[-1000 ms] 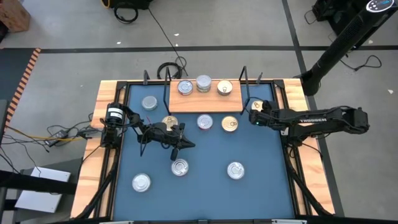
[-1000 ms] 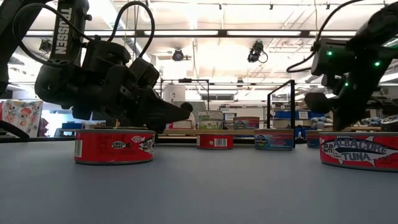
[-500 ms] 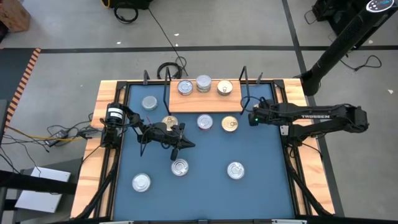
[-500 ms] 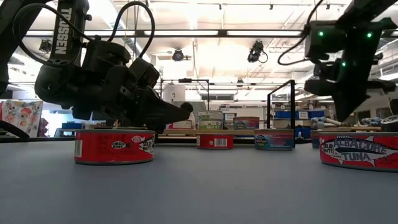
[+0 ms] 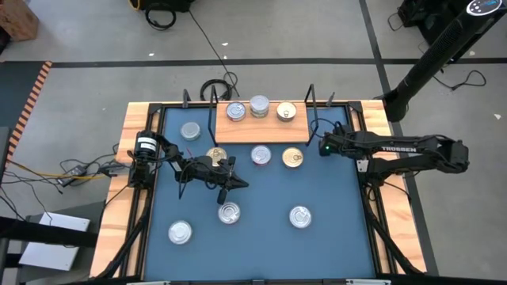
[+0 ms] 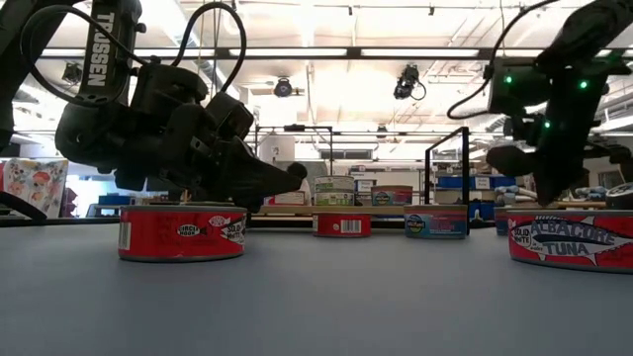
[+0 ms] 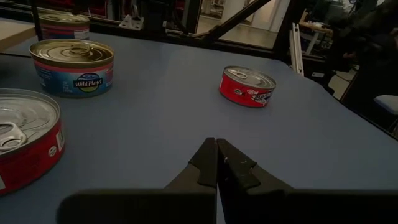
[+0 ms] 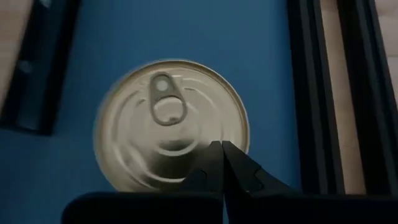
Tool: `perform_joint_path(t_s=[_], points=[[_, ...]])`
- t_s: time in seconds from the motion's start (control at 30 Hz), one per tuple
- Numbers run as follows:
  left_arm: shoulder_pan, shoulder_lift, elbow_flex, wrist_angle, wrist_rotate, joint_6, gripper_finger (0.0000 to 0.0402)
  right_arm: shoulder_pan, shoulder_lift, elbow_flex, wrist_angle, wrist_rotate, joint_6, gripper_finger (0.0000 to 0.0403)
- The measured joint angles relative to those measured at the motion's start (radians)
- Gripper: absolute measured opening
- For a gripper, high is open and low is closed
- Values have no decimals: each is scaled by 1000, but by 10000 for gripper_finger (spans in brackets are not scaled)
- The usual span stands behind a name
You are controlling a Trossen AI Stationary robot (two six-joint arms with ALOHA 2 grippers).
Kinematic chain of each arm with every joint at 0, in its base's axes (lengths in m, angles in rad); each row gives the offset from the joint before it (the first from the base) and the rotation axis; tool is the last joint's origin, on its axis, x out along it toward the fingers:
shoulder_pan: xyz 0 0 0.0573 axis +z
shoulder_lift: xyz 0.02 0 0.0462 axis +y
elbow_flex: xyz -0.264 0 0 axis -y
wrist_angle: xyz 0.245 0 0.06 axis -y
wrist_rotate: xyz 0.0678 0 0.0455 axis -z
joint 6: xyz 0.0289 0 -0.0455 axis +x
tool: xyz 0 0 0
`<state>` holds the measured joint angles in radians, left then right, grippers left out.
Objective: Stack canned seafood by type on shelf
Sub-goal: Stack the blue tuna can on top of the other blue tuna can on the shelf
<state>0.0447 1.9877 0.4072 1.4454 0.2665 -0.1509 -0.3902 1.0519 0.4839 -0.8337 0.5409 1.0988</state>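
"TROSSEN" runs in white down the left arm [image 6: 104, 49] in the low view and along the right arm [image 5: 398, 149] in the high view. The red tin [image 6: 571, 240] at the low view's right edge reads "ALBACORE TUNA". The blue-sided, gold-topped tin [image 7: 73, 67] in the left wrist view reads "Wild Planet". The red tin at the low view's left reads "CIRCLE HOOK".

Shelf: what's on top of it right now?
Tins at three spots in a row on the shelf: two silver-topped tins and a gold-topped tin. The middle silver-topped one is stacked on another tin; anything beneath the others would be hidden.
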Motion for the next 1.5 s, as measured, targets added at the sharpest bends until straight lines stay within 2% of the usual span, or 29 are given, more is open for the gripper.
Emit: perform_joint_path(t_s=[0.2,0.4,0.63,0.8,0.87,0.97,1.13,1.3,1.5], points=[[0,0,0,0,0,3,3,-20,-2,-5,2,-98,-50,2],[0,0,0,0,0,5,3,10,-4,17,-13,-240,-80,2],[0,0,0,0,0,5,3,122,2,106,-111,-452,-107,3],[0,0,0,0,0,5,3,286,1,116,-108,-547,-66,2],[0,0,0,0,0,5,3,367,1,116,-106,-538,-19,2],[0,0,0,0,0,5,3,477,1,116,-107,-455,68,3],[0,0,0,0,0,4,3,576,1,117,-109,-195,148,3],[0,0,0,0,0,-10,3,565,12,118,-119,-42,132,3],[0,0,0,0,0,-10,3,485,72,104,-155,-11,72,3]])
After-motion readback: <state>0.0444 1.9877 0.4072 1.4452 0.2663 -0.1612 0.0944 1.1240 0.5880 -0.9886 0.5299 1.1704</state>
